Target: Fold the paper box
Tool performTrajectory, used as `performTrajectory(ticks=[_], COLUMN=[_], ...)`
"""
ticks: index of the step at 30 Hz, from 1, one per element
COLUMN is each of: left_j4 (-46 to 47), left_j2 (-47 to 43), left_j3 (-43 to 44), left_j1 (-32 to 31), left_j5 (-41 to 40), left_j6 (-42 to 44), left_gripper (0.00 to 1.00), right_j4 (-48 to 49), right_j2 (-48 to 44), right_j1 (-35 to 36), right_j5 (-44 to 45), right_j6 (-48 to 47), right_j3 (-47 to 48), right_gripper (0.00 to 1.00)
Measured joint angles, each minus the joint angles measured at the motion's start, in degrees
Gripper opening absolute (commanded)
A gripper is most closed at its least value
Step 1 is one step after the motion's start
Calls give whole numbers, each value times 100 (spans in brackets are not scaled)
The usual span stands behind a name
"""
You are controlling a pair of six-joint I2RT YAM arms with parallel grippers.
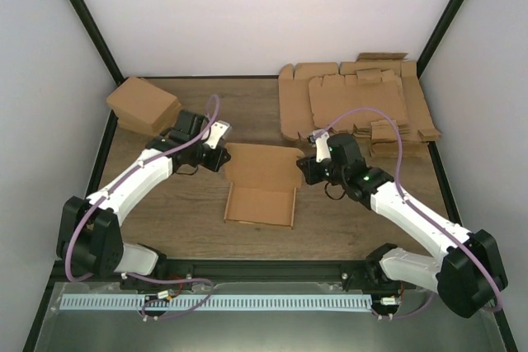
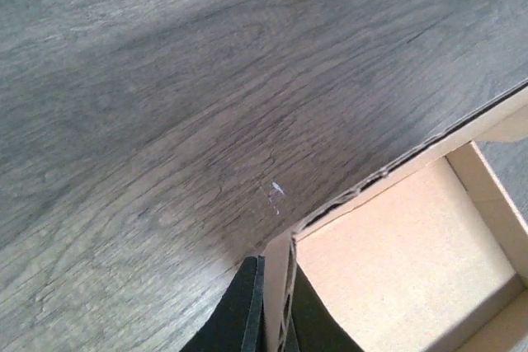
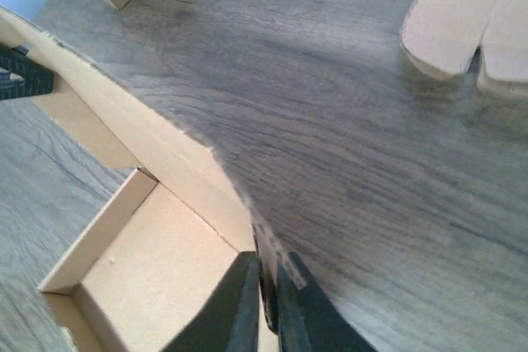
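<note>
**Top view.** The paper box [image 1: 260, 195] lies at the centre of the worktop [image 1: 165, 220]. It is partly formed, with a shallow tray with raised walls toward 6 o'clock and a wider panel toward 12 o'clock. The left end effector [image 1: 223, 157] meets that panel at the box's 10 o'clock corner, and the right end effector [image 1: 302, 169] meets it at the 2 o'clock corner. A stack of flat sheets [image 1: 355, 105] sits at 1 o'clock and a pile of cartons [image 1: 144, 105] at 10 o'clock. Both are apart from the box.

**Left wrist view.** At 6 o'clock in the frame, the left end effector [image 2: 276, 315] is pinching the edge of an upright cardboard wall. The tray interior of the paper box [image 2: 412, 245] opens toward 4 o'clock.

**Right wrist view.** At 6 o'clock, the right end effector [image 3: 268, 311] is pinching the opposite wall edge of the paper box [image 3: 148, 269]. The tray floor lies toward 8 o'clock.

**Procedure.** The step in hand appears to be folding the rear panel along its crease.
- Move both arms together at equal height and speed, since uneven travel would probably twist the panel or slide the tray.
- Rotate about the crease line rather than pulling outward.
- Hold the grip shallow enough that the fingers do not block the side walls from seating.
</note>
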Motion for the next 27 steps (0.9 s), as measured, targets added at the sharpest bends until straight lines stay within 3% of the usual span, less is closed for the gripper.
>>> performTrajectory(ticks=[12, 19, 27], left_j4=[122, 1010, 2332], left_j2=[-328, -610, -649], left_j3=[7, -153, -1202], left_j1=[-68, -85, -155], left_j5=[-323, -975, -1290], left_j6=[-866, -1576, -2365], left_gripper=[4, 4, 4], right_j4=[11, 874, 1934], right_j2=[282, 715, 1338], right_j1=[186, 581, 927], right_j5=[435, 1563, 2566], right_j6=[407, 833, 1331], right_j3=[487, 682, 520], right_gripper=[1, 1, 1])
